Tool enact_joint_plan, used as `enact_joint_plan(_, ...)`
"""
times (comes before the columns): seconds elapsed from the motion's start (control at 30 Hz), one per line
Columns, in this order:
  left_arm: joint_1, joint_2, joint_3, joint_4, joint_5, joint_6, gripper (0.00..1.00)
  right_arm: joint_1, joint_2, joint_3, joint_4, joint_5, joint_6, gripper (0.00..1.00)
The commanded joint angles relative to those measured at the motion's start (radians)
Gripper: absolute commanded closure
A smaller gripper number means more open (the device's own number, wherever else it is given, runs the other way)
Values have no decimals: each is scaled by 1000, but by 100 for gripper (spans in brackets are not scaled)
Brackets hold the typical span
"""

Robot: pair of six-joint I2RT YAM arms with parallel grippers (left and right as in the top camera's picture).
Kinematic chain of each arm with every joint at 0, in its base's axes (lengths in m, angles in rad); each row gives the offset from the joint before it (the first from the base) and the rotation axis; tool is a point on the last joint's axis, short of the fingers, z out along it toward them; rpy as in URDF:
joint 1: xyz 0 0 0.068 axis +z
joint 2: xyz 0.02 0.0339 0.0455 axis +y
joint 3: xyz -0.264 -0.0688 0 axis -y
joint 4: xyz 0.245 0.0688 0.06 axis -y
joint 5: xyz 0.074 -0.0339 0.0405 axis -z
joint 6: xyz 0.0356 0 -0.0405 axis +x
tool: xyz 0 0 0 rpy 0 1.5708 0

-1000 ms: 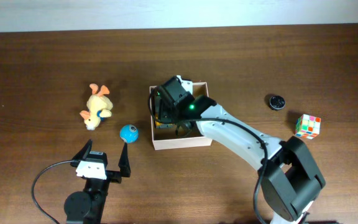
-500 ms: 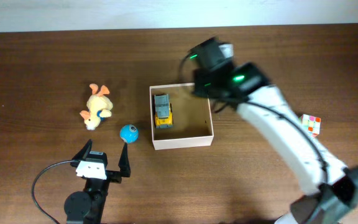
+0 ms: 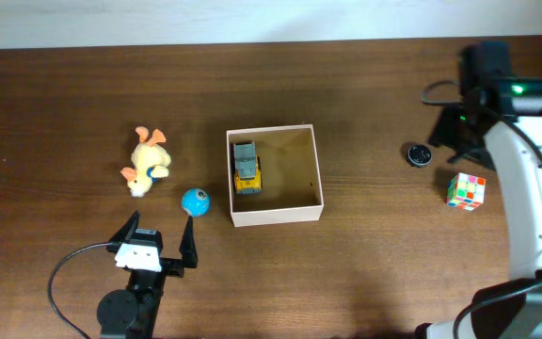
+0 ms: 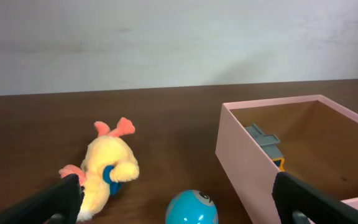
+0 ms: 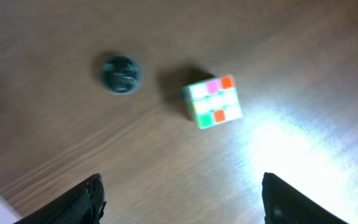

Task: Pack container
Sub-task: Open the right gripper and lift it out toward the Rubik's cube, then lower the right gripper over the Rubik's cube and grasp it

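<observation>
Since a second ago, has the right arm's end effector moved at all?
Yes. The right end effector left the container, where it had been, and swung right; it now hangs open by the black disc and the colour cube.

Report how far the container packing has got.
Done: one yellow toy truck lies inside the container. In hand: nothing; the right gripper, open and empty, hovers over the Rubik's cube and black disc. To pack: cube, disc, plush duck and blue ball sit on the table outside the container.
</observation>
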Motion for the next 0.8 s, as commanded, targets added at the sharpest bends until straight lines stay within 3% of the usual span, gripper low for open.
enact_joint_plan(0.0,5,-10,-5,-1,8,16,1,-61,-64,-113,31,-41,-24,24)
enact_joint_plan(0.27,5,-10,-5,-1,8,16,1,-121,-223,-460,263,-88,-63,24)
enact_joint_plan(0.57,5,-10,-5,-1,8,16,1,-121,-227,-653,547,-69,-130,24)
enact_joint_plan(0.77,5,-10,-5,-1,8,16,1,-121,-227,-789,776,-68,-138,5)
